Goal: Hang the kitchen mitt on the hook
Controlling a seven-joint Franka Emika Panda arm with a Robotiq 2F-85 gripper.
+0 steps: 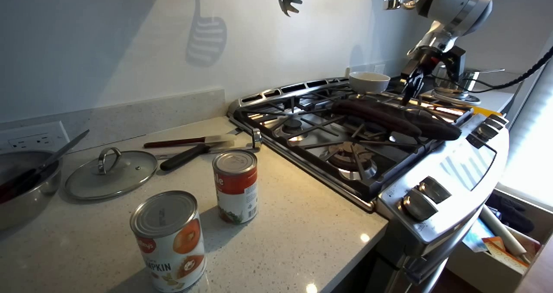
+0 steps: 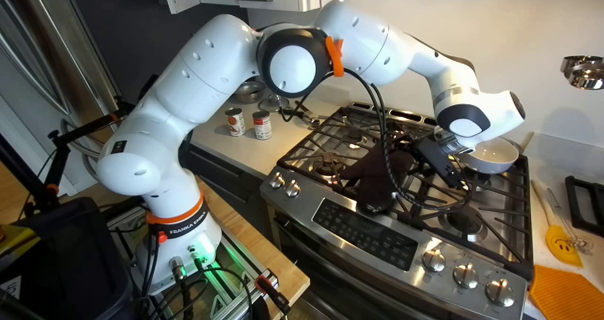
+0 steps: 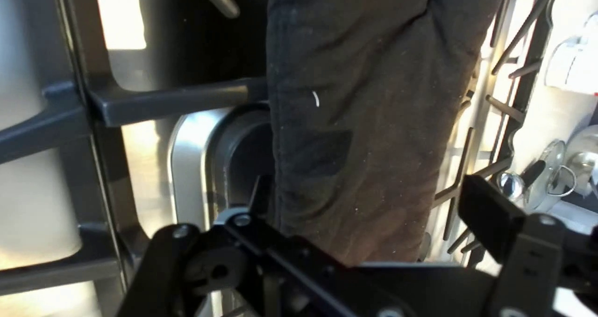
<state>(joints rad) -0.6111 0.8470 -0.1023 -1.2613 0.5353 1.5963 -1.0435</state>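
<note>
Reading the wrist view across, we meet the stove grate (image 3: 168,103) first; its bars could catch us if we come down too low. Next, resting over those bars, is the kitchen mitt (image 3: 364,120), with the claw (image 3: 366,190) spread wide about its sides, gripping nothing. We judge the step to be the grasp: centre the cloth, let it bunch as we close, then lift slowly. Rightmost, one finger (image 3: 488,214) looks apart from the mitt's edge, leaving room to shift. We can't make out the hook.
</note>
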